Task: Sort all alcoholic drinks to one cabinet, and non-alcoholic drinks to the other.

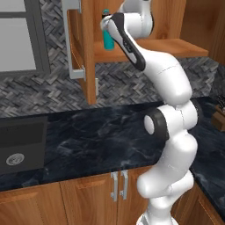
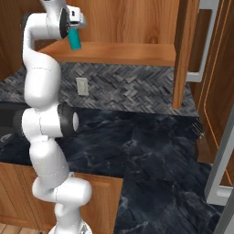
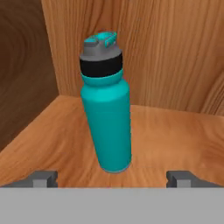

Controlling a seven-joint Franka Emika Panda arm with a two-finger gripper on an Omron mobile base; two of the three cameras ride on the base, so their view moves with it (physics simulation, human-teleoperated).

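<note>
teal bottle (image 3: 106, 118) parked upright on the cabinet's shelf floor (image 3: 175, 135), near the back corner | claw (image 3: 111, 177) spread wide, nothing in it, bottle just ahead | looks dropped off, soft-drink side

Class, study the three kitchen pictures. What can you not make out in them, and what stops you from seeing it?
- Teal bottle: in the left base view the gripper covers a small part of it.
- Open cabinet: its top is cut off by the upper edge of the right base view.
- Gripper: in the hand view its tips stand wide apart; the base views hide them behind the arm.
</note>
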